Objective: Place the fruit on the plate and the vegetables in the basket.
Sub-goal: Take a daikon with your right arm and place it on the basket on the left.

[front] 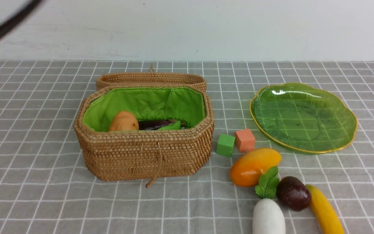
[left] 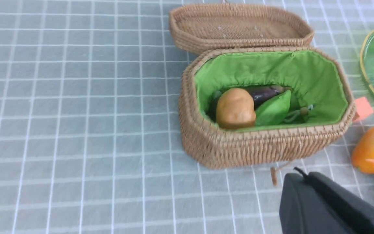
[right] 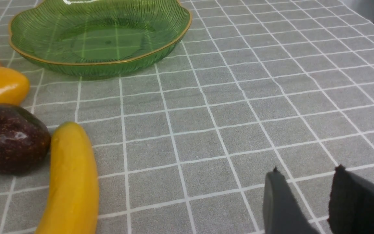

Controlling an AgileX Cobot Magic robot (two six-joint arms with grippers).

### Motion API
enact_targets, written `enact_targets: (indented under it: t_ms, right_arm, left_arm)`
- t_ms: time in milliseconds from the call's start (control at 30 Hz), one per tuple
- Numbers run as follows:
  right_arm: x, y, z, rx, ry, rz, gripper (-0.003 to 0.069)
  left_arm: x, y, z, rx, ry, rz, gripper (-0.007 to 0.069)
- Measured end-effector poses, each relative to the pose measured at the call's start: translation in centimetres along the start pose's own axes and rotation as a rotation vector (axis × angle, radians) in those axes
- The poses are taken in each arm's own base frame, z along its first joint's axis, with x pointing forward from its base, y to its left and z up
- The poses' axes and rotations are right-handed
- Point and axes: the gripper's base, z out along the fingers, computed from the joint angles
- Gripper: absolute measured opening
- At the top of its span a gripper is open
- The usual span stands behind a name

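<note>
Front view: radish (front: 268,216) lies on the surface, touching mango (front: 255,165) and maroon fruit (front: 293,193), with banana (front: 325,211) alongside. Potato (front: 123,122), eggplant (front: 156,124) and gourd (front: 170,126) are in basket (front: 144,156). Plate (front: 304,117) is bare. Left claw (left: 299,174) is closed and empty; right claw (right: 307,170) is part-open and empty. Likely next: radish, with the claw open over its middle.

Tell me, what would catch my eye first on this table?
The open woven basket left of centre, its bright green lining cradling a potato and an eggplant. To its right sits a bare green glass plate, and nearer the camera a mango, maroon fruit, banana and white radish huddle together.
</note>
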Motion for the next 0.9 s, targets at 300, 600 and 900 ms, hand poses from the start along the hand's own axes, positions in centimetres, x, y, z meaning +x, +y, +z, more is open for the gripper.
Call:
enact_targets:
  t_ms: [300, 600, 900]
  right_arm:
    - [0.0, 0.0, 0.0, 0.000, 0.000, 0.000, 0.0242]
    - [0.0, 0.0, 0.0, 0.000, 0.000, 0.000, 0.0242]
    - [0.0, 0.0, 0.0, 0.000, 0.000, 0.000, 0.0242]
  left_arm:
    - [11.3, 2.9, -2.3, 0.046, -0.003, -0.052, -0.0013]
    - [18.4, 4.3, 0.6, 0.142, -0.272, -0.069, -0.0013]
    - [20.6, 4.5, 3.1, 0.127, -0.203, -0.064, -0.0013]
